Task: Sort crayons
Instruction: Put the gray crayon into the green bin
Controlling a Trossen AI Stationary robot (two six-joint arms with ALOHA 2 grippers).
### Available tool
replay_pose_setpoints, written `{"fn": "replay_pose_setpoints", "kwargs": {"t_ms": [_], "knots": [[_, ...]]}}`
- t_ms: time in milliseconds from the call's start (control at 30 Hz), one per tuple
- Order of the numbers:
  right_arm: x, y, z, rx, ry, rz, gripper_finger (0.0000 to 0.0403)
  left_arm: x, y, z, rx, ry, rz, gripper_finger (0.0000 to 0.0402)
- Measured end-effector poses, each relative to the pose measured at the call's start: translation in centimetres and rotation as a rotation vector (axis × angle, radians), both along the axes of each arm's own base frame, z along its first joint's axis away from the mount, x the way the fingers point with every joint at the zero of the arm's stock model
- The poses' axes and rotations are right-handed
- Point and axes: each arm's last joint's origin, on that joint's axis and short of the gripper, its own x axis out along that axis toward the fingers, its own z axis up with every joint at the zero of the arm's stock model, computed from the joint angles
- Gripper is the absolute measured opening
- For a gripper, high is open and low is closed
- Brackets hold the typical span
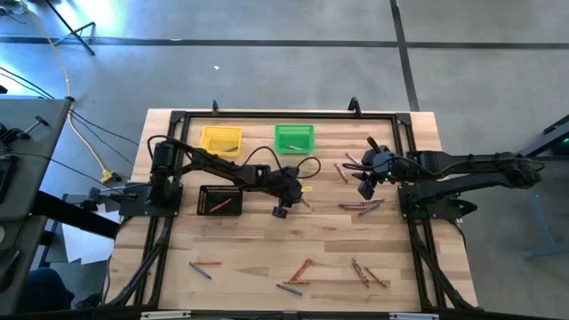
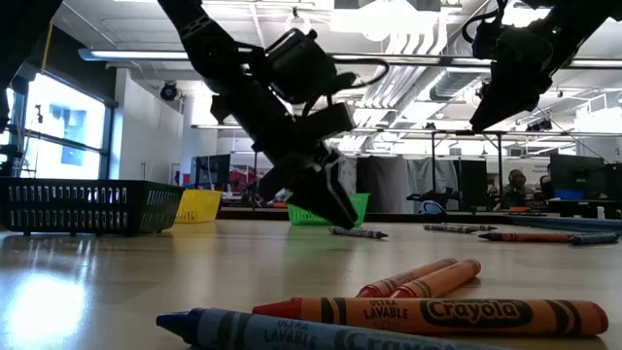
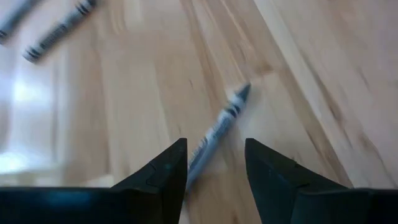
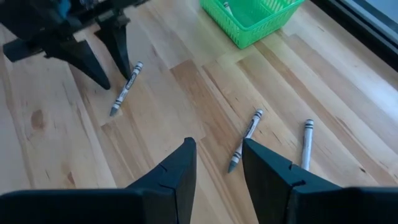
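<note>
**Left jaws apart over a grey crayon at mid-counter**

Nearest the low camera, at the counter's front edge, lie a blue crayon [image 2: 262, 331], an orange crayon [image 2: 437, 315] marked Crayola, and two more orange-red ones just behind it. From above, further small clusters of crayons [image 1: 298, 274] are scattered along that front strip.

At mid-counter the left gripper [image 1: 293, 203] reaches down to the wood. Its jaws stand apart, and a grey crayon [image 3: 217, 127] lies flat on the counter between and just ahead of the fingers [image 3: 163, 168], not clamped. The right wrist view shows the same crayon beside those dark fingertips.

To the right, the right gripper [image 1: 364, 185] hangs above the counter with its jaws apart, holding nothing. Two grey crayons [image 4: 244, 140] lie on the wood below it, and a row of mixed crayons [image 1: 361, 205] lies close by.

The black mesh bin [image 1: 220, 201] sits left of the left gripper. Farther back stand the yellow bin [image 1: 221, 140] and the green bin [image 1: 294, 139], each with a crayon inside.
</note>
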Motion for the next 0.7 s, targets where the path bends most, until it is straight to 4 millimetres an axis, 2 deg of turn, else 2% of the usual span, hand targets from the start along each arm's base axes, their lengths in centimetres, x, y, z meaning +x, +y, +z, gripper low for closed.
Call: {"fn": "replay_pose_setpoints", "kwargs": {"t_ms": [433,700], "knots": [[0.0,0.0,0.0,0.000,0.000,0.000,0.0123,0.1,1.8,0.0,-0.006,-0.025,0.045,0.0155],[0.0,0.0,0.0,-0.001,0.001,0.001,0.0123,-0.4,2.9,-0.3,-0.169,0.021,0.029,0.0155]]}}
